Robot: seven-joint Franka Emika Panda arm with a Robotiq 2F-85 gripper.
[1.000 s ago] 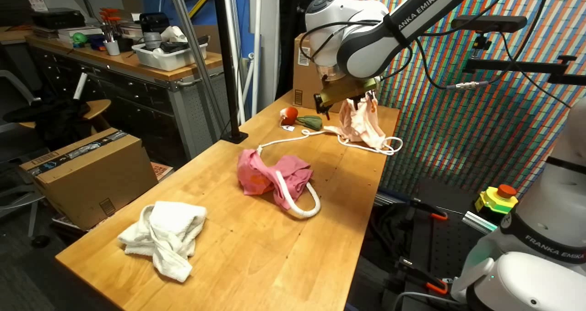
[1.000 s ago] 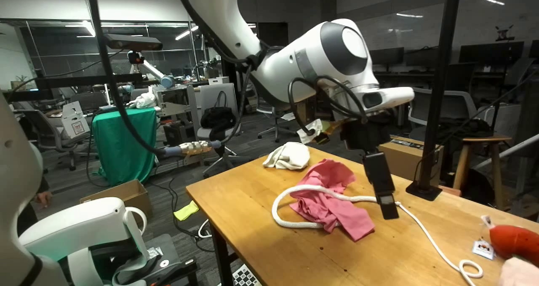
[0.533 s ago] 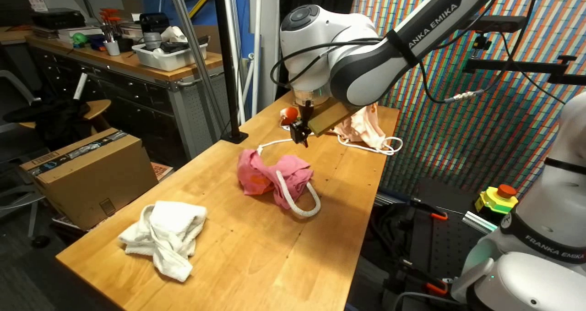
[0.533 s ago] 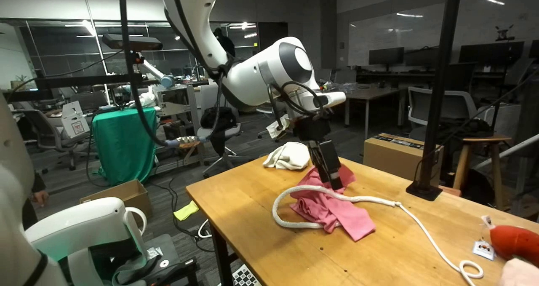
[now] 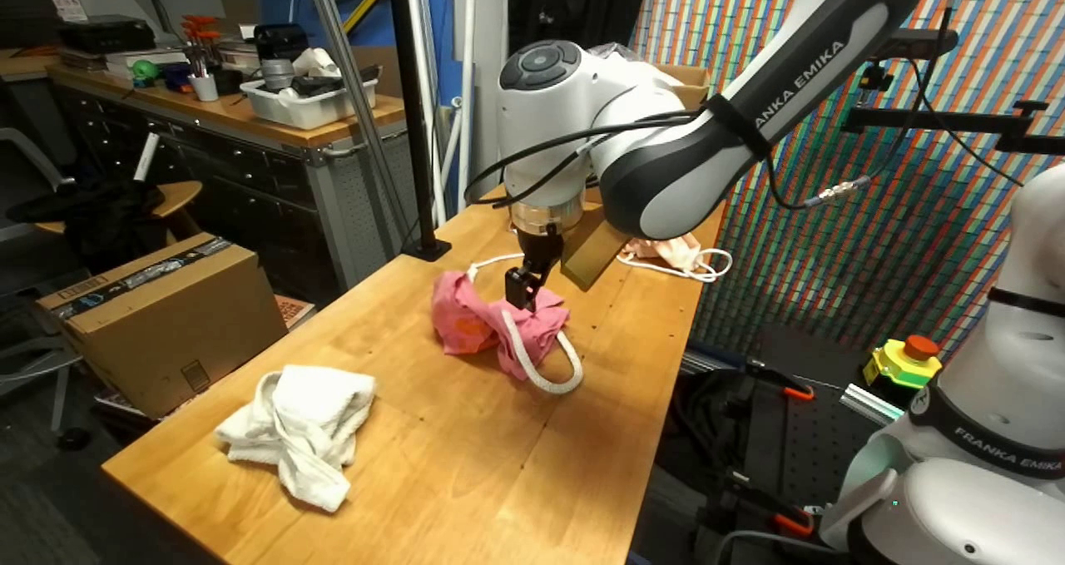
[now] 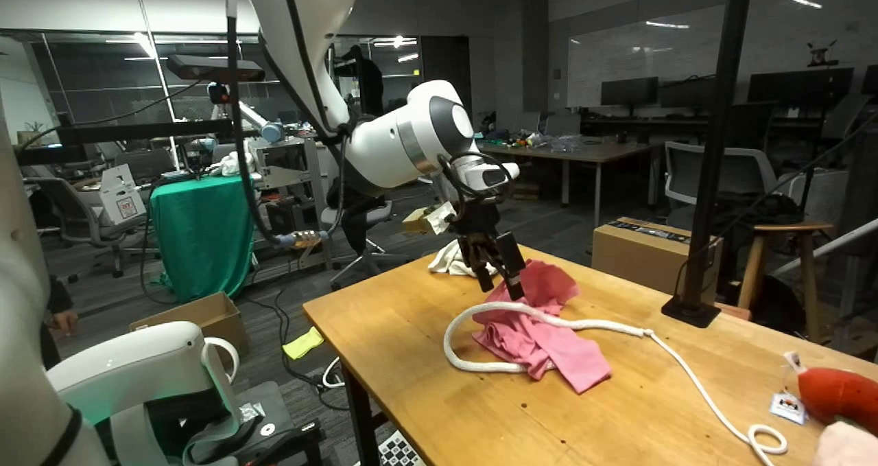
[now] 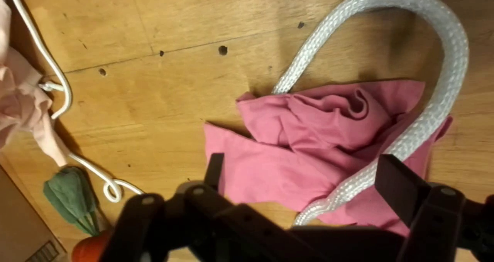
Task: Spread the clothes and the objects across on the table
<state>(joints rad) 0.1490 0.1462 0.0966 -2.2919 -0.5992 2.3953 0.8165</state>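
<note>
Black two-fingered gripper (image 7: pixel 301 171): points down over the crumpled pink-red fabric cloth (image 7: pixel 266 173); fingers spread wide, with that cloth and a thick white braided rope (image 7: pixel 455 53) showing in the gap. Neither fingertip touches either.

Pink-red cloth: lies in folds on the long light-brown wooden table (image 5: pixel 482 465), around mid-length.

Thick rope: loops out beside the cloth, one stretch crossing over it, another passing beneath a fold.

Thin white cord (image 7: pixel 92 169): runs on from the rope's end; one small curl along it.

Pale peach cloth (image 5: pixel 676 253): bunched toward the far end of the table in an exterior view, thin cord looped beside it.

Red rounded object (image 6: pixel 840 392): lies on the table, white printed tag (image 6: pixel 787 407) just beside it; a green leaf-shaped part (image 7: pixel 71 198) adjoins it.

Cream-white towel-like cloth (image 5: pixel 312 423): folded over itself near a table corner, well apart from the pink-red cloth.

Brown cardboard box (image 5: pixel 166 324): stands beside the table.
</note>
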